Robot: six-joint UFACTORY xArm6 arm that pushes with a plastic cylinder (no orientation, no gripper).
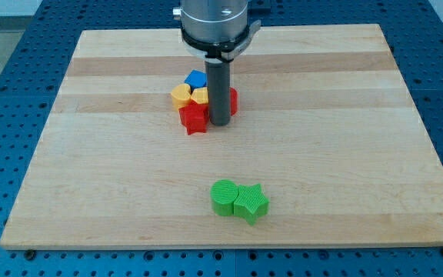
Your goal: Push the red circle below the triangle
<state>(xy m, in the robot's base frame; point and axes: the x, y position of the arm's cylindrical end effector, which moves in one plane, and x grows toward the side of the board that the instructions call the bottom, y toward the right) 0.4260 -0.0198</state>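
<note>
The bench (129, 192) is pale wood with lighter and darker lengthwise bands, set on a blue perforated base (6, 92). A dark grey rod (220, 92) hangs from a silver housing (214, 19). Clustered blocks: blue (196, 78), two yellow (181, 95) (201, 95), a red star (194, 118) and another red (233, 100) (mostly hidden). Apart lie a green circle (224, 196) and green star (251, 204).

A wooden board (344, 154) lies on a blue perforated table (6, 77). Near the board's bottom edge, towards the middle, sit a green circle (224, 196) and a green star (251, 203), touching each other (the star on the view's right). Towards the board's top lie a blue block (196, 78), a yellow block (181, 95) and a red star (194, 118), tightly clustered.
</note>
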